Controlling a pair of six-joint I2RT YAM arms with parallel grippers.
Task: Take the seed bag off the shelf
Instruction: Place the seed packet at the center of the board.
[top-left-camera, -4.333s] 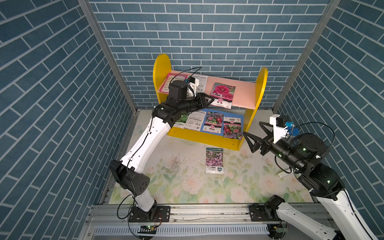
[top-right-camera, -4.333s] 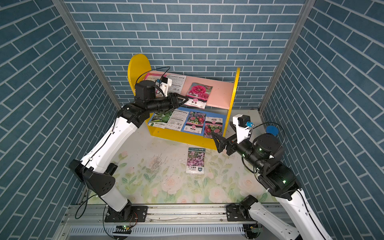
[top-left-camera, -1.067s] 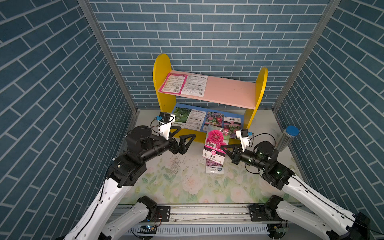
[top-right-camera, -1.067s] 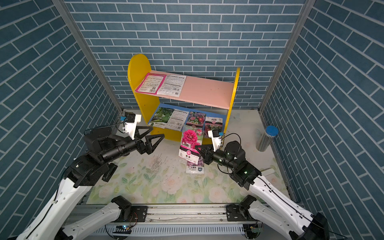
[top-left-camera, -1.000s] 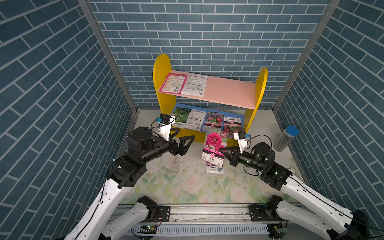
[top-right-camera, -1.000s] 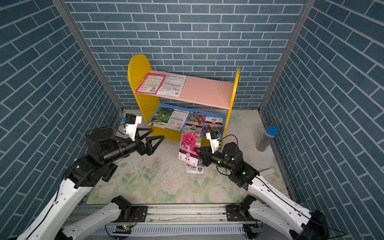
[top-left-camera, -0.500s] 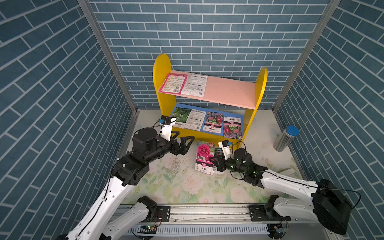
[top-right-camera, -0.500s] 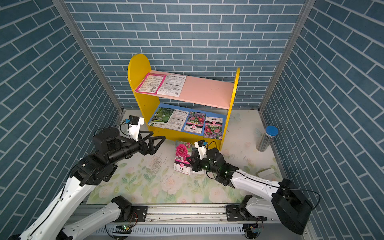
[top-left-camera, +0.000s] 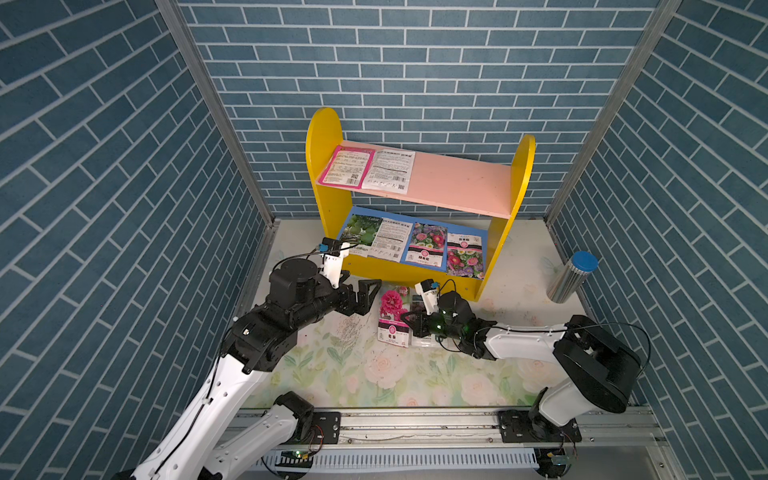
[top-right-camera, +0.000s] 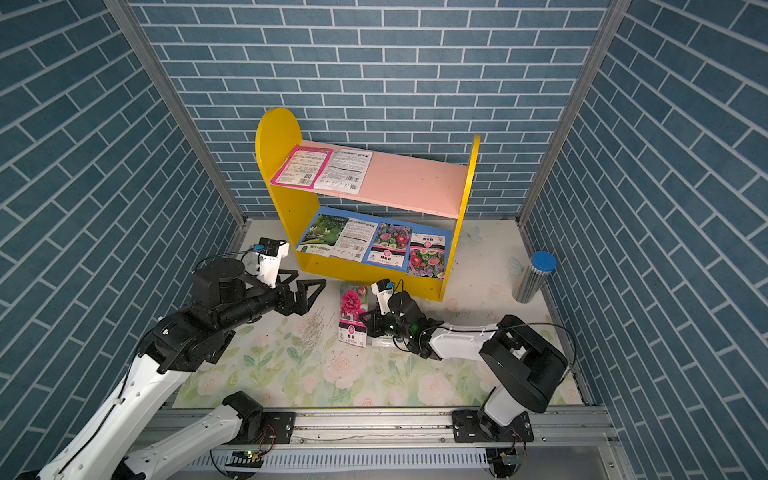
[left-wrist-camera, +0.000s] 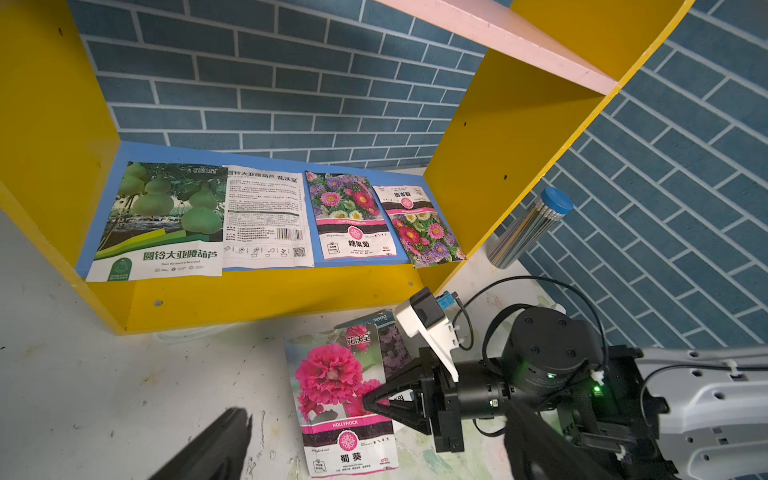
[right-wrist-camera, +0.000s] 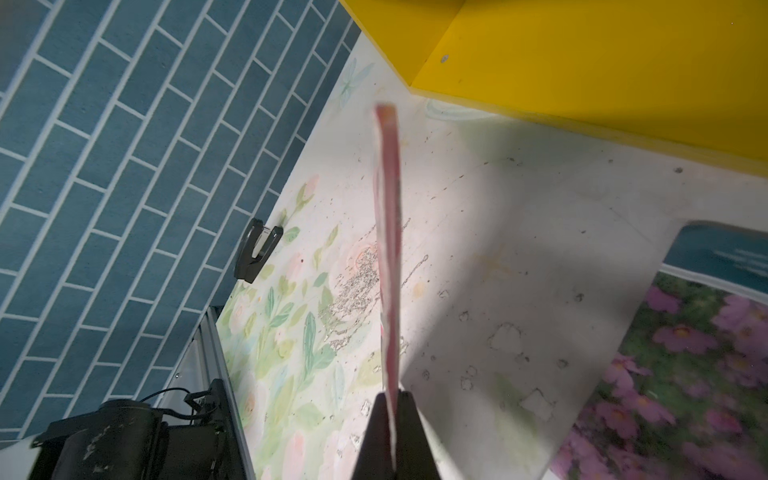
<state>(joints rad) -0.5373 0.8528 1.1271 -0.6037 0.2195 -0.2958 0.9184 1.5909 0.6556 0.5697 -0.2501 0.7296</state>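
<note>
Left wrist view: the pink hollyhock-printed foil seed bag (left-wrist-camera: 338, 390) is off the two-tier wooden shelf (left-wrist-camera: 50, 124), just on the near side of its yellow base.
Seed bag place: low over the pale floral mat (top-left-camera: 332, 365). I cannot tell whether its bottom edge touches the mat.
Right gripper (left-wrist-camera: 372, 405): pressed together on the bag's right edge. The right wrist view shows the bag edge-on between the black fingers.
Left gripper (top-left-camera: 362, 296): spread wide and holding nothing, just left of the bag, near the shelf's left foot.
Done: removal looks accomplished, since the bag is clear of both boards.
Left: probably only laying the bag flat and letting go. The task looks nearly finished.
Pale pink upper board (top-left-camera: 457, 178): two packets lie text side up at its left end, a pink-bordered packet (top-left-camera: 345, 168) and a white packet (top-left-camera: 390, 170). The right part is bare.
Blue lower board (left-wrist-camera: 166, 151): four packets lie in a row, a green gourd packet (left-wrist-camera: 162, 216), a white printed packet (left-wrist-camera: 264, 216), a mixed-flower packet (left-wrist-camera: 351, 216) and an upside-down flower packet (left-wrist-camera: 419, 226) that overhangs the front edge at the right.
Mat: a purple-flower packet (right-wrist-camera: 685, 353) lies flat, partly under the held bag.
Silver ribbed cylinder (top-left-camera: 569, 278): stands capped in blue, well right of the shelf. Its contents are hidden.
</note>
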